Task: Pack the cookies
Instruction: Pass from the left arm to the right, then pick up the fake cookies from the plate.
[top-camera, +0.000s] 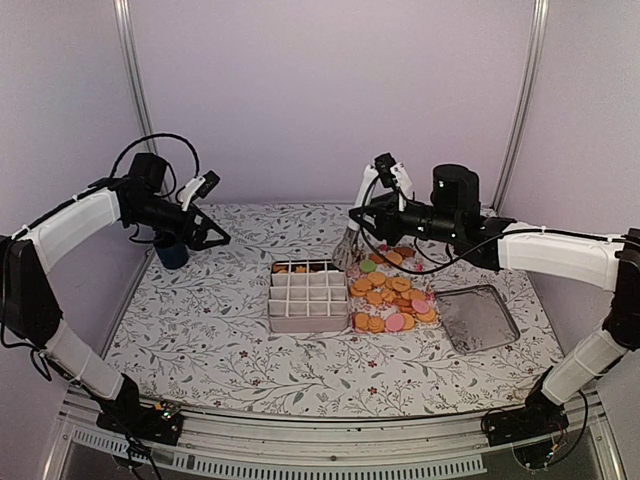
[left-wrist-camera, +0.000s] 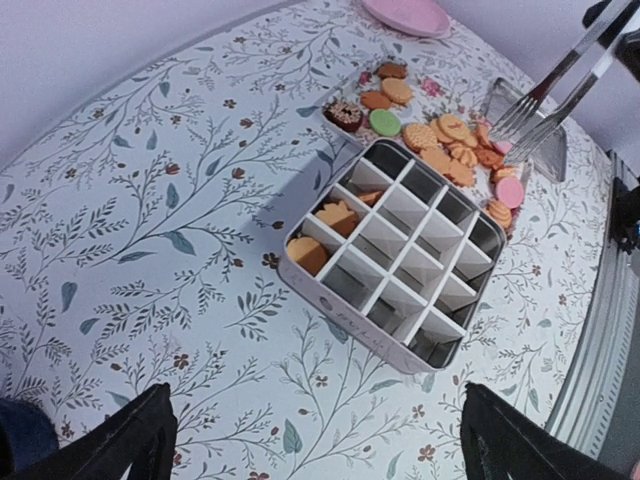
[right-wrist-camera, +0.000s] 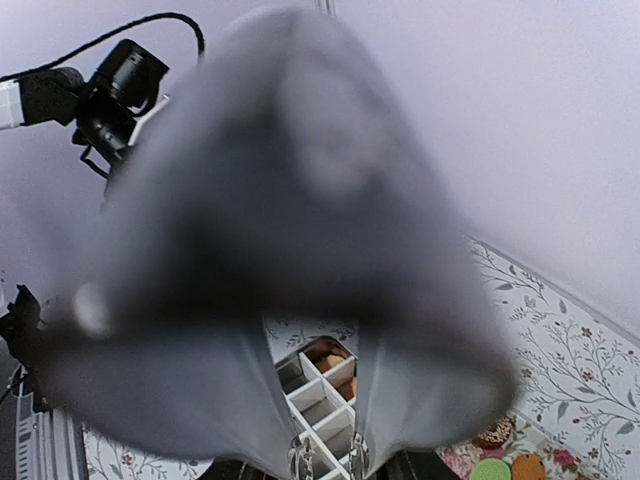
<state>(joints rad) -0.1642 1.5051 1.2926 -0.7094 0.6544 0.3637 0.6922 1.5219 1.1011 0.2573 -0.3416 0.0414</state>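
Observation:
Several cookies (top-camera: 392, 295), mostly orange-tan with some pink, lie on a floral mat right of a white divided box (top-camera: 308, 295). The left wrist view shows the pile (left-wrist-camera: 445, 145), a green cookie (left-wrist-camera: 385, 122), a dark brown one (left-wrist-camera: 343, 115), and orange cookies (left-wrist-camera: 337, 216) in three far cells of the box (left-wrist-camera: 400, 255). My right gripper (top-camera: 372, 213) is shut on metal tongs (top-camera: 350, 245), held above the box's far right corner; their tips (left-wrist-camera: 525, 115) hold nothing. My left gripper (top-camera: 205, 236) is open and empty, high at the back left.
A dark blue cup (top-camera: 172, 252) stands under the left gripper. An empty metal lid (top-camera: 477, 318) lies right of the cookies. A pink plate (left-wrist-camera: 405, 15) sits at the back. In the right wrist view the blurred tongs (right-wrist-camera: 290, 250) hide nearly everything.

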